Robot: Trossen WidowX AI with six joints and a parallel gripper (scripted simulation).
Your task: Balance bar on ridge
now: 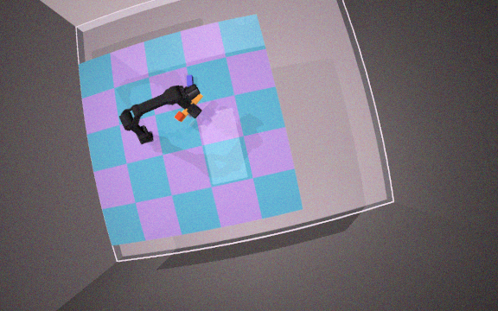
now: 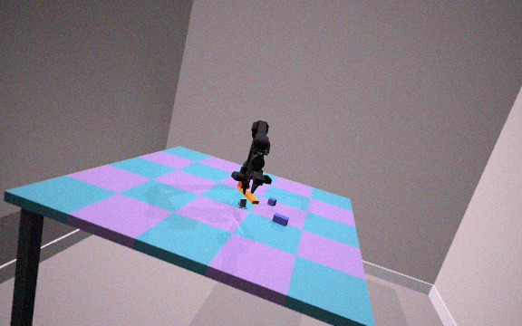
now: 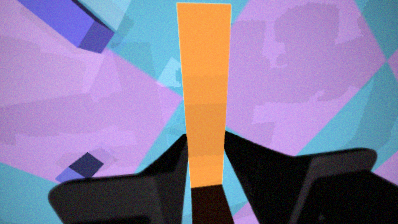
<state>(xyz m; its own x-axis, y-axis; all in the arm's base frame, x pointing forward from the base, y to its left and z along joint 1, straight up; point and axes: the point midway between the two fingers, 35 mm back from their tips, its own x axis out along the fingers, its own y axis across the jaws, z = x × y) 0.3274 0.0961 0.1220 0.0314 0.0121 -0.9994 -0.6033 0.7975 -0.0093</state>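
Observation:
The orange bar point(image 1: 198, 98) point(image 2: 251, 197) point(image 3: 206, 55) has a red block point(image 1: 180, 116) point(image 2: 240, 185) at one end. My gripper point(image 2: 248, 190) point(image 3: 204, 136) is shut on the bar between its ends and holds it above the table. In the exterior view the bar's plain end is toward the camera. The small grey ridge point(image 2: 243, 203) stands on the table just below the bar in that view. The ridge is hidden in the wrist view and cannot be made out in the top view. Whether the bar touches it is unclear.
A long blue block point(image 1: 189, 80) point(image 2: 280, 219) point(image 3: 60, 22) lies to one side of the ridge. A small blue cube point(image 2: 272, 202) point(image 3: 86, 166) is nearer the gripper. The checkered table point(image 1: 232, 199) point(image 2: 329, 290) carries shadows of the arm.

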